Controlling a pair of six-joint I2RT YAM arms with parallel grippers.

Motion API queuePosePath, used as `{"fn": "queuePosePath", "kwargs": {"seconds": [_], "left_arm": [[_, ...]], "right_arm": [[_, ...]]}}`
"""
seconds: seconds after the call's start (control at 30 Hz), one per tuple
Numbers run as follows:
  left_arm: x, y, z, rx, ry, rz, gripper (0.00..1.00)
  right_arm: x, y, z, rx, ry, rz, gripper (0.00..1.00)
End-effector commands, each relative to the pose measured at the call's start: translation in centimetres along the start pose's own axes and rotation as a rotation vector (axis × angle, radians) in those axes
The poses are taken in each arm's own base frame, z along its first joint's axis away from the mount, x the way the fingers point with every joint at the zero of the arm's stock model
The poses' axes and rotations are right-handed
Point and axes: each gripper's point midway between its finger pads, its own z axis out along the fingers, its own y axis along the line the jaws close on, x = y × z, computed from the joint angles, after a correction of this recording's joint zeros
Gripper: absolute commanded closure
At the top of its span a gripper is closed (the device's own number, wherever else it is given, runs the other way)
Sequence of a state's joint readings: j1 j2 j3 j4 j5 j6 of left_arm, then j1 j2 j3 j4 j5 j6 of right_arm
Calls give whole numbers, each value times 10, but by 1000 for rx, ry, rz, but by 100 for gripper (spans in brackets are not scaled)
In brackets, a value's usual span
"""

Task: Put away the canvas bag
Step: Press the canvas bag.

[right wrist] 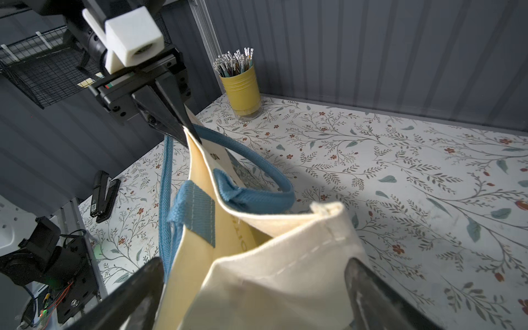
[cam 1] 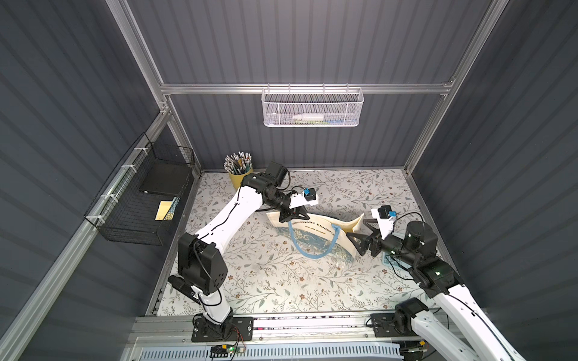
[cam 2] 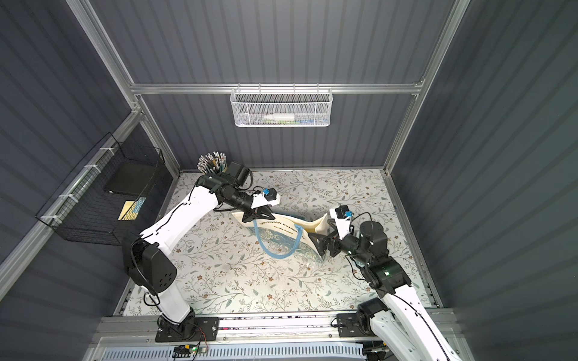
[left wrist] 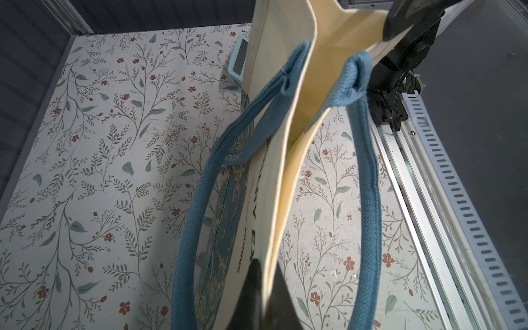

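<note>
One thin pinch bears the load: the left gripper (right wrist: 191, 133) is clamped on a top corner of the canvas bag (cam 1: 316, 234), which hangs mid-table over the floral tabletop (cam 1: 281, 281). The right gripper (cam 1: 357, 243) stands wide apart around the opposite rim, holding nothing. Should it catch just one fabric layer, or the left pinch slip, the bag could sag and twist; the drooping handle (left wrist: 371, 177) might snag.

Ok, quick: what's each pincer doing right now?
Left pincer: closed on the canvas bag's top edge.
Right pincer: open, straddling the bag's other end, not gripping.
</note>
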State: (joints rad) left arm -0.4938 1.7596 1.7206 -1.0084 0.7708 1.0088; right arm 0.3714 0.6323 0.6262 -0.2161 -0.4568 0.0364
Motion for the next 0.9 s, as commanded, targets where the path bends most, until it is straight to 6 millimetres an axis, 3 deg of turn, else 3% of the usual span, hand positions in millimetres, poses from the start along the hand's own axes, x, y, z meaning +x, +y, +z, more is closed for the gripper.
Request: {"fn": "queuePosePath", "kwargs": {"seconds": [0.0, 0.13, 0.27, 0.37, 0.57, 0.6, 0.67, 0.7, 0.8, 0.87], "left_arm": [[-9, 5, -6, -7, -32, -1, 100], [-10, 7, -5, -11, -32, 0, 100], [-13, 9, -6, -13, -40, 0, 100], [-13, 10, -6, -17, -40, -2, 100], [-15, 11, -6, -19, -41, -3, 100], [-17, 11, -5, -17, -42, 1, 95], [-20, 11, -4, -19, -45, 7, 69], [-23, 11, -2, -19, -49, 7, 62], [-28, 9, 3, -12, -45, 12, 46], [-31, 7, 7, 0, -43, 13, 43]], "right_arm": [[2, 13, -6, -55, 28, -3, 1], [0, 17, -2, -79, 75, 16, 10], [4, 12, 14, -93, 187, 51, 46], [0, 8, 21, -81, 204, 79, 62], [-17, 8, 14, -49, 142, 81, 97], [-18, 8, 13, -46, 145, 81, 100], [-20, 10, 12, -50, 155, 82, 100], [-21, 10, 12, -53, 157, 84, 100], [-25, 11, 15, -61, 162, 93, 100], [-26, 11, 17, -67, 161, 101, 100]]}}
